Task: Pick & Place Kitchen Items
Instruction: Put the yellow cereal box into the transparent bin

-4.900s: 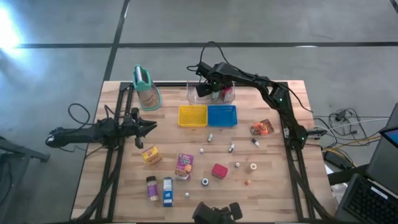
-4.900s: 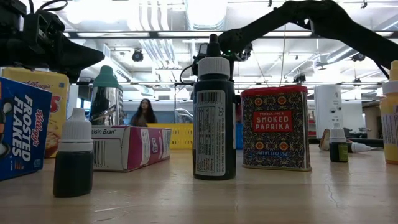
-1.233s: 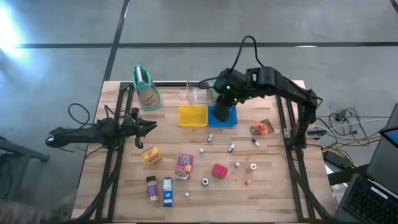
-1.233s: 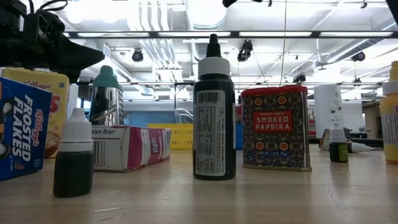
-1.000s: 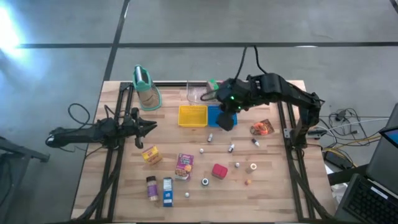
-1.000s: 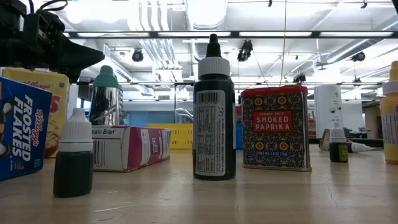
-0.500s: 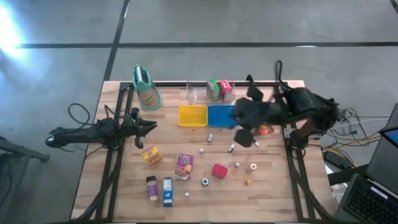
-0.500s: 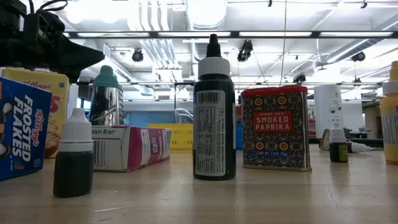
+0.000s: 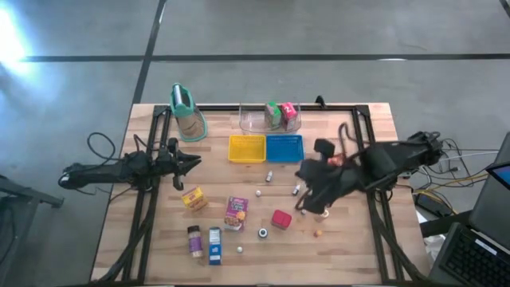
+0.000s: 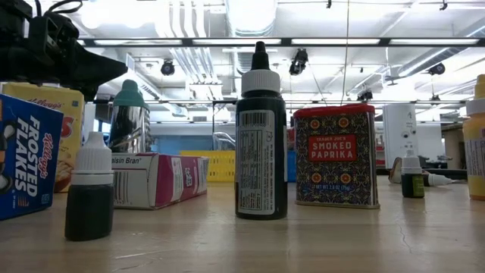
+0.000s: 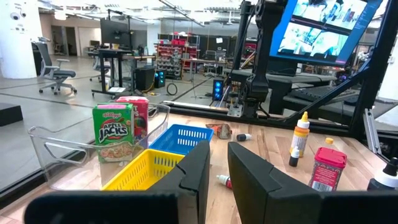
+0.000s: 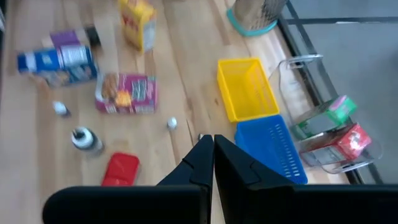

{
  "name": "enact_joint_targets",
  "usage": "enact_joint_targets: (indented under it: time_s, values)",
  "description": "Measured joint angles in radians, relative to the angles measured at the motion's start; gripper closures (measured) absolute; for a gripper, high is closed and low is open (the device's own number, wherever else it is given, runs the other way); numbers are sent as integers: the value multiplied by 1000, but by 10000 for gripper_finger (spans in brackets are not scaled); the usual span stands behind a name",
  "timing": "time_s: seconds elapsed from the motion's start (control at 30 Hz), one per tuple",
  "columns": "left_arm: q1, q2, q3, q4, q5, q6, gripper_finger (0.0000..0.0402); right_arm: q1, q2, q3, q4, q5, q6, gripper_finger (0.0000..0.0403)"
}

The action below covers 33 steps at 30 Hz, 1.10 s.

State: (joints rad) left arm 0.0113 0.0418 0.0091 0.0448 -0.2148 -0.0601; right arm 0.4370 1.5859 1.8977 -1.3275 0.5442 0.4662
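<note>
The kitchen items lie spread over the wooden table: a yellow carton [image 9: 194,198], a pink carton [image 9: 236,212], a blue carton [image 9: 214,245], a red block [image 9: 280,218] and an orange pouch [image 9: 340,163], half hidden under my right arm. A green carton [image 9: 273,114] and a pink-red carton [image 9: 288,112] stand in the clear bin [image 9: 249,125]. My right gripper [image 9: 306,206] hangs shut and empty above the table, right of the red block [image 12: 120,168]. My left gripper [image 9: 194,162] waits at the table's left, level, its fingers a narrow gap apart [image 11: 219,168] with nothing between them.
A yellow tray [image 9: 246,148] and a blue tray [image 9: 284,147] sit side by side in front of the bin. A tall tan container with a teal top [image 9: 186,112] stands at the far left. Small bottles [image 9: 269,176] and white pieces [image 9: 262,233] dot the middle.
My right gripper has swung from above the blue tray toward the table's near and right side, rising a lot and rolling as it went. It has closed and is empty. The cartons in the bin now show uncovered.
</note>
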Motion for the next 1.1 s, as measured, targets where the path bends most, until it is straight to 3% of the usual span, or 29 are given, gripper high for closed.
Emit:
enact_joint_targets:
  time_s: [0.17, 0.37, 0.53, 0.77, 0.97, 1.1]
  values:
    - [0, 0, 0, 0, 0, 0, 337, -15, -135, -258, 129, -32, 2, 394]
    - [0, 0, 0, 0, 0, 0, 337, -21, -441, -615, 435, -78, -60, 394]
    - [0, 0, 0, 0, 0, 0, 337, -21, -685, -844, 543, -77, -165, 394]
    - [0, 0, 0, 0, 0, 0, 337, -21, -944, -1003, 548, -66, -223, 394]
    - [0, 0, 0, 0, 0, 0, 337, -21, -1137, -1096, 549, -44, -483, 394]
    - [0, 0, 0, 2, 0, 0, 337, -21, -1238, -1147, 548, -44, -424, 394]
